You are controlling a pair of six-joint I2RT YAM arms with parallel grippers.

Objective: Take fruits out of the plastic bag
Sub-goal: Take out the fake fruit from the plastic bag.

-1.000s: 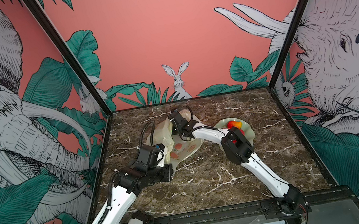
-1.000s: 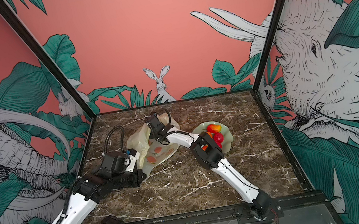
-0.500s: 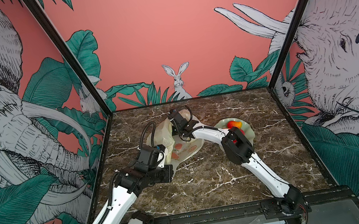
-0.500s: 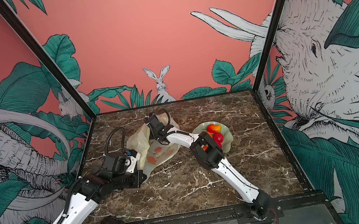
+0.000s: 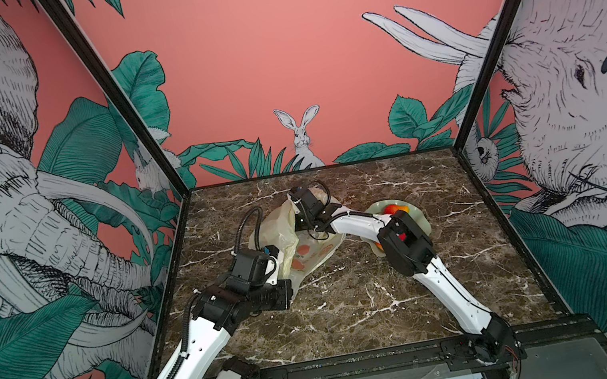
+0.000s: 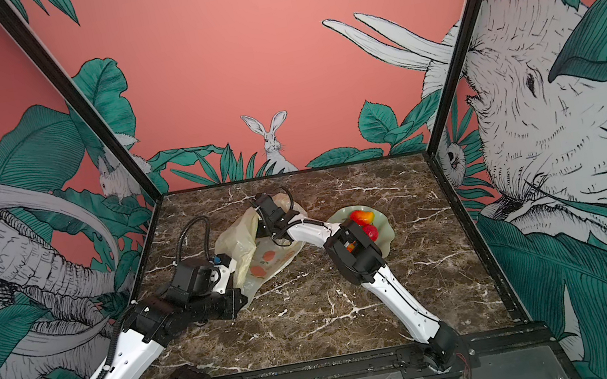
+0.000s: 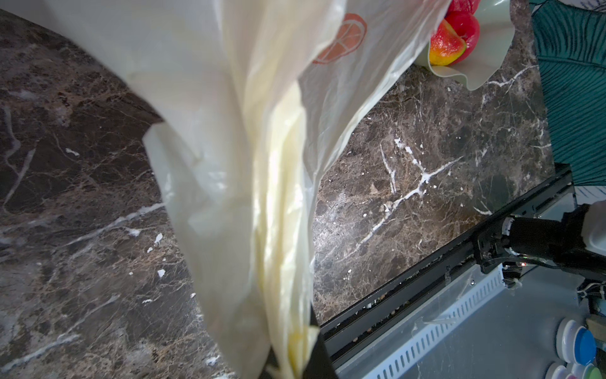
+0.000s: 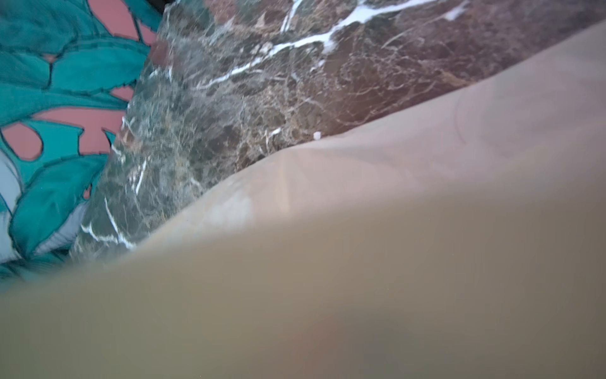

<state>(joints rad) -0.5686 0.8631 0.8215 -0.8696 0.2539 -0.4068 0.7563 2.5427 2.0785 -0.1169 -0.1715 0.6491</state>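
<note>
Marble tabletop [image 5: 356,307]: left claw [image 5: 280,263] pinches plastic bag [image 5: 283,228]; right arm [image 5: 354,225] bends into it.

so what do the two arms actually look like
Both have slim white shells between chunky black joints. The left arm carries a ribbed black hose along its side, looping at the wrist, with small holes in its shell. The right arm has a thin black cable along its white link.

Plastic bag [image 8: 360,262] close against lens, pale tan film, blurred, filling most of frame, faint reddish tint through it, dark veined marble surface [image 8: 262,82] beyond bag, white fleck [image 8: 316,135] at bag's edge, teal-leaf wall [image 8: 59,98] further beyond bag.
</note>
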